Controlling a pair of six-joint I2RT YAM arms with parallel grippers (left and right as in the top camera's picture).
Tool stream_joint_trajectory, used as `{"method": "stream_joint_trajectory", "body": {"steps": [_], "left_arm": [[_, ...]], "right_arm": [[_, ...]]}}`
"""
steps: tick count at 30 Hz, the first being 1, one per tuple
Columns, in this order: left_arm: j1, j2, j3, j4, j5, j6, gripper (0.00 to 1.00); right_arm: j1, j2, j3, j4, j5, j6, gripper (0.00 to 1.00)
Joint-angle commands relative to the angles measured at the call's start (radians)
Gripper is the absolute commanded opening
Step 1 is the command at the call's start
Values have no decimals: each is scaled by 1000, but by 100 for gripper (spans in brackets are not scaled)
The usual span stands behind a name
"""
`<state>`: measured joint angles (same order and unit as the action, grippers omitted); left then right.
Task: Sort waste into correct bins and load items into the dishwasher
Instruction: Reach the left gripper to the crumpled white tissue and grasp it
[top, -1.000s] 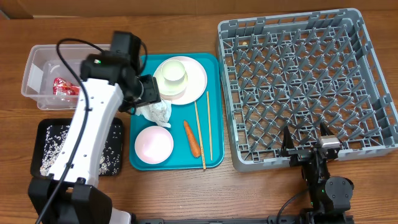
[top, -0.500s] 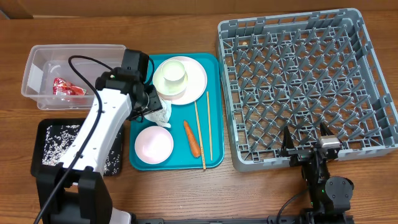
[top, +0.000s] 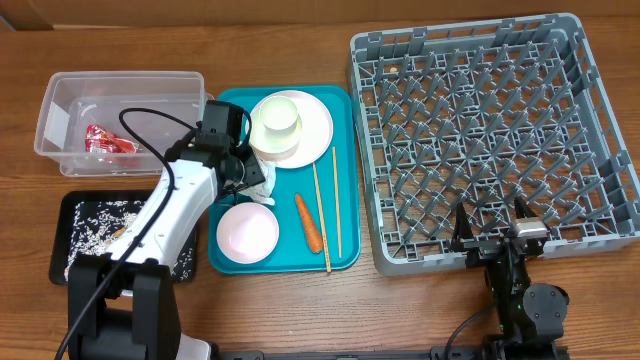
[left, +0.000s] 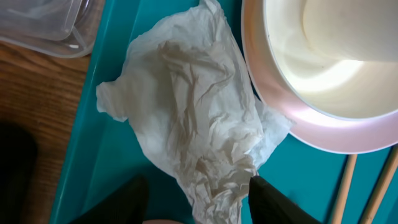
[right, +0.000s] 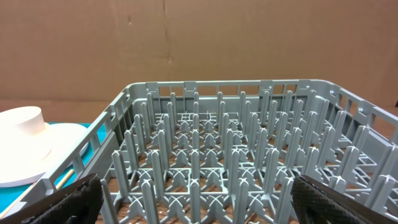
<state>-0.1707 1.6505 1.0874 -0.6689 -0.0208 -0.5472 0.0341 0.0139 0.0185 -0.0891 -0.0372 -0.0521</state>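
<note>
My left gripper is open and low over the teal tray, its fingers on either side of the crumpled white tissue, which lies beside the round plate with a white cup on it. The tissue also shows in the overhead view. A white bowl, an orange carrot and wooden chopsticks lie on the tray. The red wrapper is in the clear tub. Rice lies in the black tray. My right gripper is open at the grey rack's front edge.
The teal tray sits between the two bins on the left and the grey rack on the right. The tub's corner is close to the tissue. Bare wooden table lies along the front.
My left arm has swung down and toward the tray, lowering the gripper onto the tissue. The right arm has not moved.
</note>
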Motion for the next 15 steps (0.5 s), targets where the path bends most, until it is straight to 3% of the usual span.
{"method": "stream_joint_trajectory", "body": {"steps": [1, 11, 15], "left_arm": [[-2, 10, -35, 48, -31, -7, 53], [-2, 92, -40, 104, -68, -7, 50], [-2, 111, -40, 114, -68, -7, 33]], "right_arm": [[-3, -9, -11, 8, -2, -1, 100], [-3, -9, -11, 8, -2, -1, 100], [-3, -9, -11, 8, -2, -1, 100]]}}
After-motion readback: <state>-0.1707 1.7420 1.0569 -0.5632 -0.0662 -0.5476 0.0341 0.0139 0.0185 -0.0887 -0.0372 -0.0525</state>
